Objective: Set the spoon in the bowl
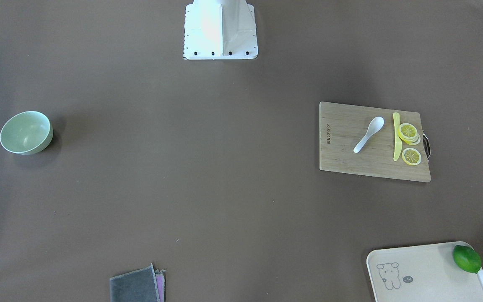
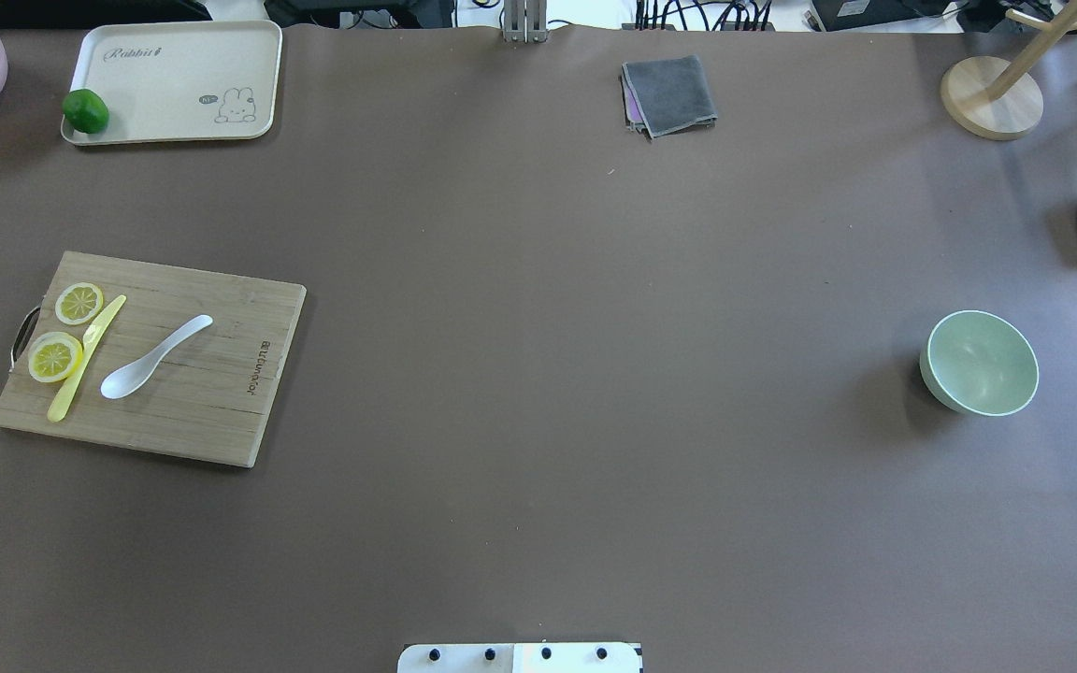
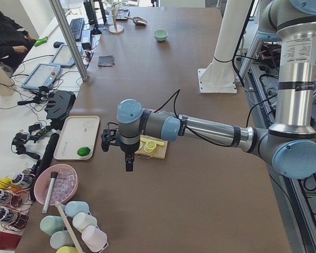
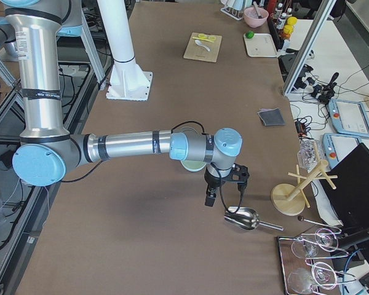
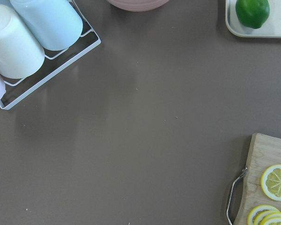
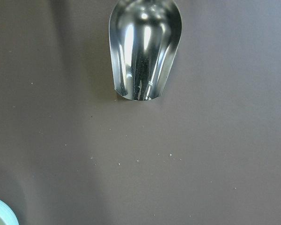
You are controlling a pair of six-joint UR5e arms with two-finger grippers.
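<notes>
1. I cannot tell how wide my two pincers stand: my left gripper [image 3: 129,158] and my right gripper [image 4: 210,198] show only in the side views, and I see nothing held in either.
2. The white soup spoon [image 2: 157,355] lies on the wooden cutting board [image 2: 207,411] near the left edge of the bench. Its scoop points toward my side.
3. The mint-green bowl [image 2: 980,363] stands upright near the right edge, well apart from the spoon. The task is not yet started.
4. My left gripper hangs over bare bench between the board's handle end and the left edge. I judge it must first come over the spoon.
5. Risk: the yellow knife [image 2: 85,359] lies just beside the scoop, with lemon slices [image 2: 55,356] touching it. A finger coming down on that side may push them.
6. Risk: the spoon is glossy and its handle is curved, so it may slip or turn in a pinch off the middle.
7. Risk: the way to the bowl crosses the whole bench, so a hand-over may be needed, and the spoon may fall there.
8. Risk: the bowl looks light, and a spoon dropped on its rim may tip it.
9. My right gripper is near the metal scoop [image 6: 145,49] and may knock it.
</notes>
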